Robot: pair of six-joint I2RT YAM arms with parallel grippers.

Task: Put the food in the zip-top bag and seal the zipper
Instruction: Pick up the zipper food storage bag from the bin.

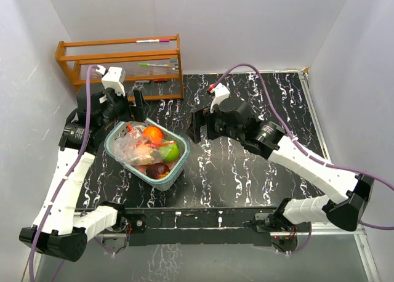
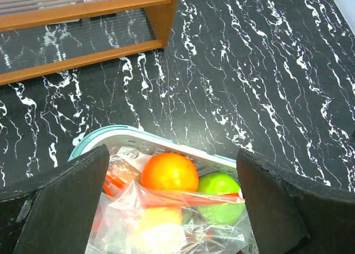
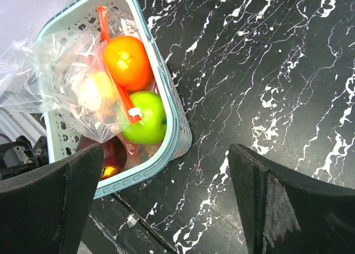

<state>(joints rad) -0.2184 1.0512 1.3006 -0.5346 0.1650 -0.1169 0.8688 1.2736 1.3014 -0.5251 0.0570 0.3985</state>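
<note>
Much of the food is hard to count: it lies heaped in a pale-blue basket on the left part of the surface, and the crinkled clear zip-top bag draped over the heap blurs what sits under it into pale yellow and pink patches. An orange fruit and a green fruit show plainly along the basket's right side, just beside the bag's orange-red zipper strip, but whether they are inside the plastic or only against it cannot be told, nor whether the zipper is closed. A dark red fruit at the basket's near end is half hidden behind a finger in the right wrist view. The left claw hangs over the basket's far end, spread wide with nothing between its fingers; the right claw stands just right of the basket, equally wide and holding nothing. The surface is black with white marble veins, a wooden rack stands at its far left corner, and plain white walls close it in on the left, far and right sides
</note>
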